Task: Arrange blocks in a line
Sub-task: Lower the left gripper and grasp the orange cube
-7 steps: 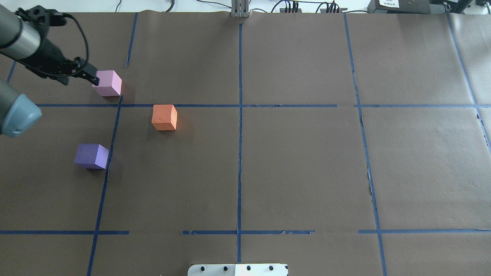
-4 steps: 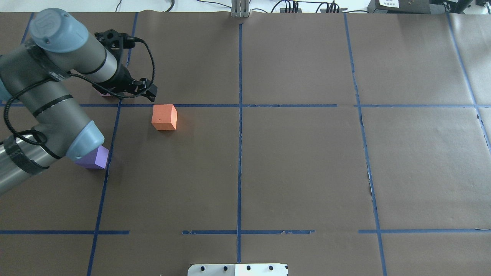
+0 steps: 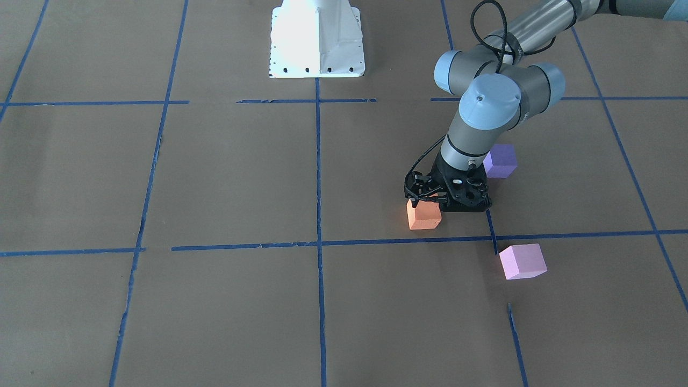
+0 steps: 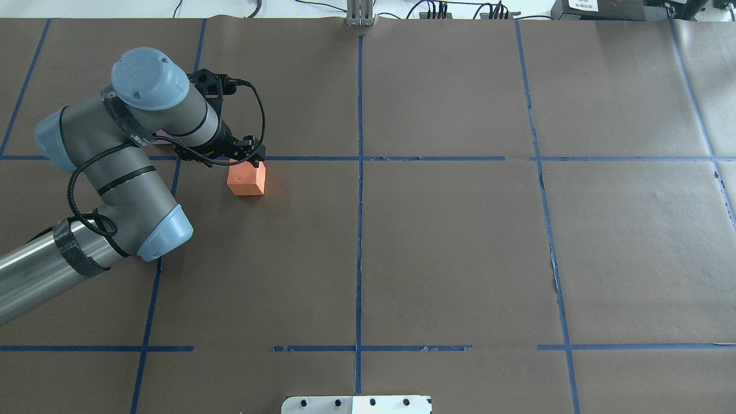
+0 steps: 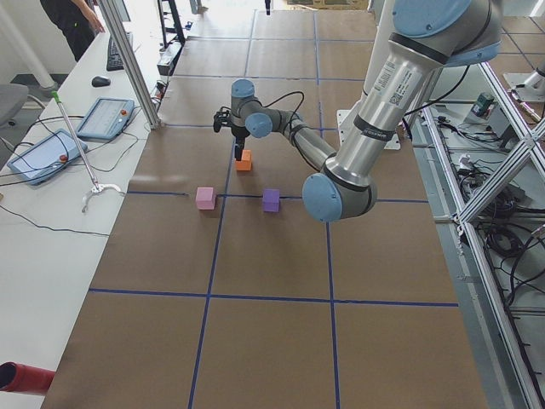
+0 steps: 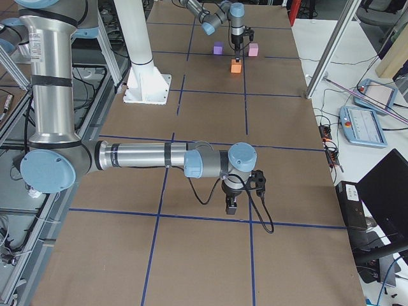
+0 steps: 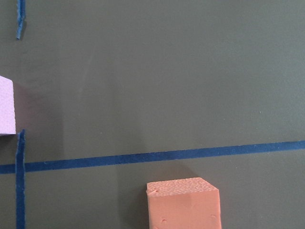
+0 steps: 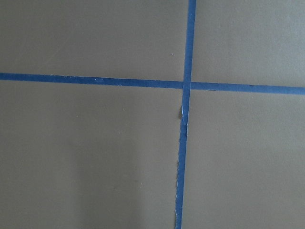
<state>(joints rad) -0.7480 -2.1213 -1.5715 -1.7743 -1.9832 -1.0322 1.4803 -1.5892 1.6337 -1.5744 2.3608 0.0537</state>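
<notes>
Left pincer: hanging directly above the orange block on the counter; released or clenched, I am failing to tell.

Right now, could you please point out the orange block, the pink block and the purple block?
orange block [image 3: 423, 217], front-facing view, on the side face below the gripper.
pink block [image 3: 522, 262], front-facing view, on the middle of the block.
purple block [image 3: 501, 160], front-facing view, on the middle of its visible part.

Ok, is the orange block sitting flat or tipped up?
Flat: the orange block rests squarely on the table, top face level, no gap beneath.
</notes>
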